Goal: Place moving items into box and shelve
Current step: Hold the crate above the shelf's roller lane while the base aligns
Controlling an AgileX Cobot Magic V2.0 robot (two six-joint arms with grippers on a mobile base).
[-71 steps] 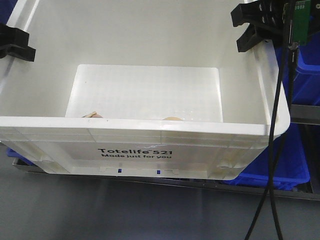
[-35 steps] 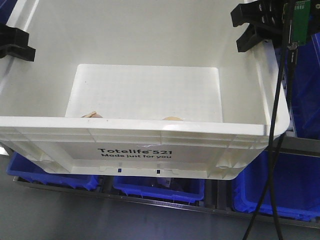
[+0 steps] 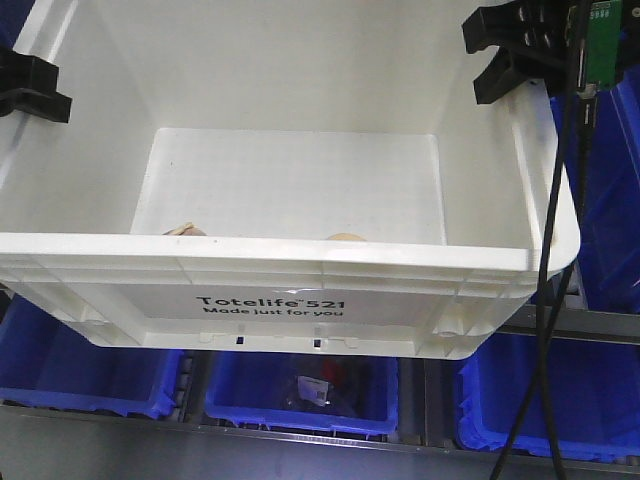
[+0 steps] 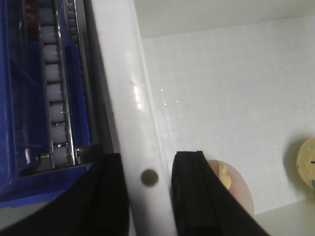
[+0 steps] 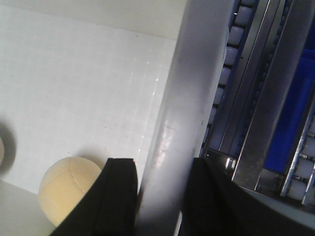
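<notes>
White crate held aloft by both arms over blue bins.

The large white rectangular plastic crate [image 3: 300, 290], printed "Totelife 521 Made just for you", hangs above a row of blue plastic bins [image 3: 300, 390] on a roller shelf [image 4: 51, 98]. The left gripper [image 4: 147, 196] and right gripper [image 5: 160, 196] each have black fingers clamped over a side rim, one finger inside, one outside. On the crate floor lie a greyish-pink round plush toy [image 4: 236, 189] and a yellow oval plush toy [image 5: 69, 189], near the front wall.
</notes>
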